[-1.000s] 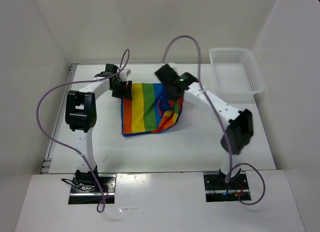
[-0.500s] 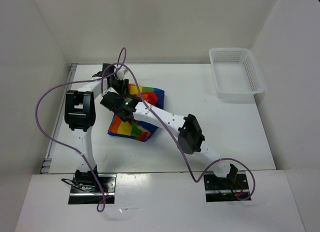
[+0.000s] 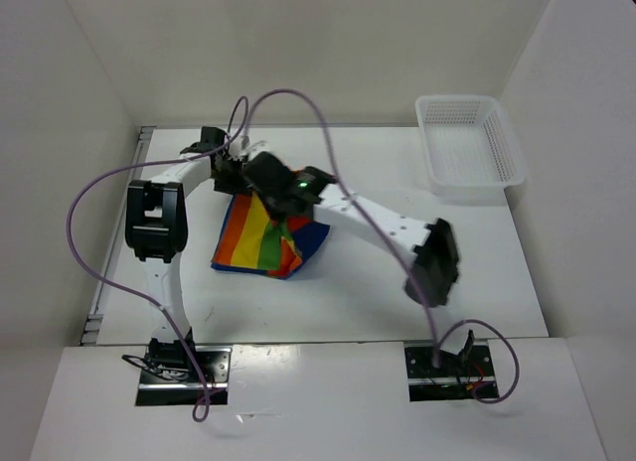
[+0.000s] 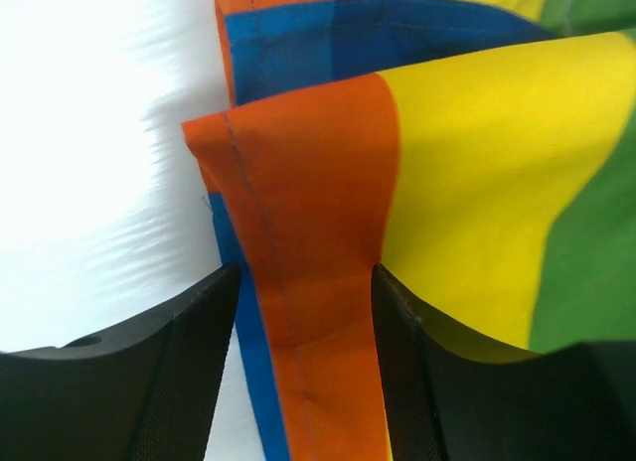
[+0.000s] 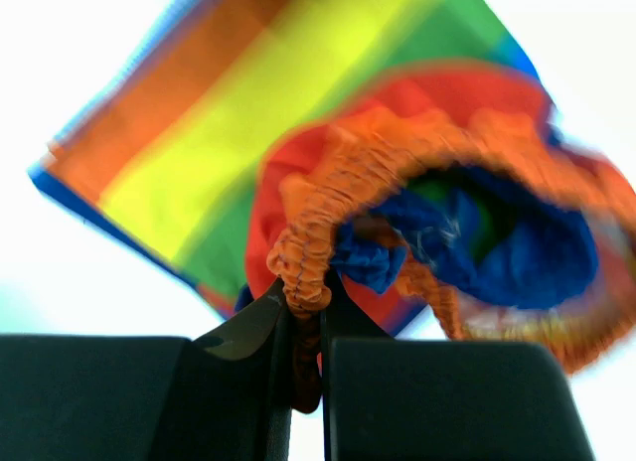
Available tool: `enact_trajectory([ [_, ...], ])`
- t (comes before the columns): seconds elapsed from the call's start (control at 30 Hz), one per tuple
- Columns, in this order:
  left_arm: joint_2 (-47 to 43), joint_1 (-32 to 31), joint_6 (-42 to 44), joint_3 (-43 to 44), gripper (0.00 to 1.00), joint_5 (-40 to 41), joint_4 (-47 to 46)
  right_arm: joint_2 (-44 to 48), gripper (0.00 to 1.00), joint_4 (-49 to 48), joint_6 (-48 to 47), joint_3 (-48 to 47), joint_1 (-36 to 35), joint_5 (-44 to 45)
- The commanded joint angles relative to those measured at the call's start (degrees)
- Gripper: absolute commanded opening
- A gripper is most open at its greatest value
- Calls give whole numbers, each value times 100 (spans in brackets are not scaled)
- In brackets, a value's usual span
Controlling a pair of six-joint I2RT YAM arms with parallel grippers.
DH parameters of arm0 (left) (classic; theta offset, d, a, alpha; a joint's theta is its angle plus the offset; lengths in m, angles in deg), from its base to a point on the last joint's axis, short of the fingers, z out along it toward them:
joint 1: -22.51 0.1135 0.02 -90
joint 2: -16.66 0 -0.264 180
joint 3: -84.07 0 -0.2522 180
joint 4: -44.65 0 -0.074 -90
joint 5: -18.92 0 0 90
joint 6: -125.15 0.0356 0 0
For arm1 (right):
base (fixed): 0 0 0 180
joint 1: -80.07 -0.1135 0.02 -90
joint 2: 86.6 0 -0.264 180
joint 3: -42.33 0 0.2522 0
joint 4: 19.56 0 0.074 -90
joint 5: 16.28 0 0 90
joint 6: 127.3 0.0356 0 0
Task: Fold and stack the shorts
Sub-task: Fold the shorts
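The soft cloth shorts (image 3: pixel 256 240) in rainbow stripes of red, orange, yellow, green and blue lie left of centre on the white tabletop (image 3: pixel 378 287), partly doubled over into an uneven wedge whose near edge rests flat. Their far end rises toward the two wrists that meet above it. In the right wrist view the shorts (image 5: pixel 248 113) hang as a striped panel behind a gathered orange elastic waistband that loops around dark blue cloth, all of it somewhat blurred. The right fingers (image 5: pixel 253 327) are pressed together on that waistband, which is pinched into the narrow slit between them. In the left wrist view a hemmed orange band of the shorts (image 4: pixel 318 203) runs flat between the left fingers (image 4: pixel 179 382), which stand apart on either side of it. Yellow and green stripes spread to the right, and a blue layer peeks out beneath. The left arm (image 3: pixel 159 218) reaches in from the left side of the tabletop, and the right arm (image 3: pixel 388 221) stretches diagonally across from the right. A white plastic mesh basket (image 3: pixel 509 158) sits at the far right corner, well apart from the shorts.
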Motion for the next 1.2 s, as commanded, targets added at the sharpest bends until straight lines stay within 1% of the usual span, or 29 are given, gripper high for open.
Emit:
enact_trajectory([
  [0.0,-300,74,27,-99,63,769,256,2083,0,-1529,681,1932,757,-636],
  [0.03,-248,74,27,-99,63,997,256,2784,0,-1708,883,2938,968,-848],
  [0.07,-178,74,27,-99,63,1052,326,3060,0,-1806,1251,3366,1379,-1155],
  [0.1,-177,74,27,-168,63,1052,327,3289,0,-1807,1403,3718,1548,-1297],
  [0.13,-177,74,27,-221,63,1052,327,3666,0,-1920,1508,4348,1707,-1429],
  [0.17,-177,74,27,-222,63,1052,327,3818,0,-1982,1666,4651,1830,-1543],
  [0.2,-177,74,27,-309,63,1052,327,3958,6,-2052,1729,4932,2058,-1753],
  [0.23,-177,74,27,-309,63,1122,327,4073,13,-2183,1808,5448,2164,-1834],
  [0.33,-125,74,27,-309,63,1350,327,4310,26,-2185,2159,6215,2586,-1905],
  [0.4,-124,74,27,-309,63,1404,327,4373,34,-2185,2431,6663,2875,-2027],
  [0.43,-124,74,27,-388,63,1473,327,4373,41,-2185,2511,6779,2956,-2028],
  [0.47,-124,74,27,-476,63,1535,274,4373,50,-2124,2598,6885,3026,-2097],
  [0.53,-124,74,27,-546,63,1588,222,4373,62,-2062,2810,7122,3262,-2098],
  [0.57,-185,74,27,-599,63,1588,221,4434,66,-1905,2871,7176,3351,-1976],
  [0.67,-352,74,27,-652,63,1728,221,4688,69,-1491,2977,7176,3712,-1458],
  [0.7,-414,74,27,-713,63,1807,221,4889,73,-1403,2977,6993,3712,-1335],
  [0.73,-484,74,27,-714,63,1808,160,4970,84,-1315,2908,6878,3712,-1125],
  [0.77,-624,74,27,-714,63,1982,160,5023,84,-1062,2907,6738,3712,-992],
  [0.8,-695,74,27,-714,63,2036,160,5084,84,-921,2837,6432,3712,-869],
  [0.87,-922,74,27,-653,65,2037,221,5085,84,-648,2837,6149,3712,-587],
  [0.9,-1020,74,27,-652,65,2037,221,5154,84,-647,2758,5956,3712,-586],
  [0.93,-1134,22,27,-600,65,1950,273,5216,81,-725,2688,5902,3712,-647],
  [0.97,-1413,-31,27,-599,66,1862,274,5217,72,-830,2687,5902,3651,-848],
  [1.0,-1555,-101,27,-599,66,1661,326,5217,66,-1171,2609,5849,3651,-1015],
  [1.03,-1696,-310,27,-599,66,1545,396,5121,58,-1374,2539,5849,3572,-1174],
  [1.07,-1958,-434,27,-599,66,1431,449,5007,44,-1733,2538,5849,3572,-1445],
  [1.1,-2048,-688,27,-599,66,1213,641,4866,37,-1876,2538,5849,3519,-1570],
  [1.13,-2101,-803,27,-547,66,1071,774,4500,30,-1999,2538,5788,3519,-1640],
  [1.17,-2102,-900,27,-495,66,870,932,4296,20,-2113,2538,5648,3519,-1693],
])
